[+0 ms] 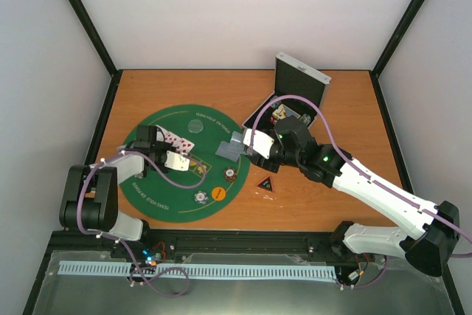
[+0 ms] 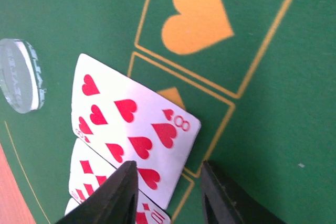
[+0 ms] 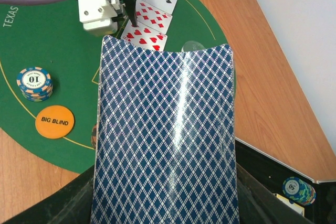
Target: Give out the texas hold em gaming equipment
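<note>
My right gripper [image 1: 247,145] [image 3: 165,205] is part open, gripping a grey-blue-backed playing card [image 3: 165,129], held over the right edge of the mat [image 1: 230,147]. My left gripper [image 1: 167,147] [image 2: 168,184] is open, its fingers [image 2: 118,192] straddling a corner of the face-up eight of hearts [image 2: 134,124]. Beside it lie two more face-up cards [image 3: 154,17]. A clear disc [image 2: 21,74] [image 1: 196,125] lies beyond them. A blue "10" chip stack [image 3: 34,83] [image 1: 200,197], an orange BIG BLIND disc [image 3: 54,122] [image 1: 218,193] and a red chip [image 1: 231,174] sit on the mat's near part. A black triangular marker [image 1: 266,184] lies on the wood.
The round green felt mat [image 1: 147,189] covers the table's left centre. The open silver case [image 1: 299,79] stands at the back right, behind my right arm, with a chip [image 3: 299,189] inside. Black frame posts rise at the table's corners.
</note>
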Controlling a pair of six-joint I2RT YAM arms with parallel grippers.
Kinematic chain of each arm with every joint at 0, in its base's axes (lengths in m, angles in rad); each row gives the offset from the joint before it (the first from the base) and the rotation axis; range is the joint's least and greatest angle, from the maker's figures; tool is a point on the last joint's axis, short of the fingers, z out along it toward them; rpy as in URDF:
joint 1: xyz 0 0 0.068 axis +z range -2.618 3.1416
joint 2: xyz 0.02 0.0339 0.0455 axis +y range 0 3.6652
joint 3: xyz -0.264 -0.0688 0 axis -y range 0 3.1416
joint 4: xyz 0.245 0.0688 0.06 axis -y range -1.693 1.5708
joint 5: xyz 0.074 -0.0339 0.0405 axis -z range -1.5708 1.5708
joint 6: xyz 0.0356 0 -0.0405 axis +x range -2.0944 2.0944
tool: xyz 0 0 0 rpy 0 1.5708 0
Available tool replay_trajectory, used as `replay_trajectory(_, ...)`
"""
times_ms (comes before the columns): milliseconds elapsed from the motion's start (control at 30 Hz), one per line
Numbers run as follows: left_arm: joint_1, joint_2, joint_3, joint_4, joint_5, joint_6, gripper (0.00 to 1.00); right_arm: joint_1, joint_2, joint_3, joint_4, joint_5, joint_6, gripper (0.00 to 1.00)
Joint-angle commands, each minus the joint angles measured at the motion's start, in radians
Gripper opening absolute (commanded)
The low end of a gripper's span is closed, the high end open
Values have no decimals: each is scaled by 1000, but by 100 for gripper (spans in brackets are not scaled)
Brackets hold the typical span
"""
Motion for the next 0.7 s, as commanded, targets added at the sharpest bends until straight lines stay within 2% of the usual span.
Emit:
replay_trajectory(0, 12, -31, -2, -176, -27, -13, 38, 8, -9, 24, 20, -14, -5, 53)
replay_trajectory(133, 10, -51, 51, -298, 4, -81, 49, 6, -7, 29, 18, -17, -5, 53)
replay_trajectory(267, 10, -76, 185, -503, 119, -191, 53, 6, -16, 23, 26, -20, 4, 53)
replay_trajectory(333, 10, -81, 279, -582, 247, -293, 54, 5, -22, 17, 35, -14, 16, 53)
replay_trajectory(467, 0, -81, 464, -680, 518, -607, 60, -16, -25, 17, 33, 10, 45, 53)
replay_trajectory(533, -49, -103, 489, -688, 594, -693, 62, -42, -35, 13, 28, 20, 60, 53)
replay_trajectory(667, -219, -87, 500, -617, 527, -919, 61, -114, -42, 27, -7, 42, 105, 52)
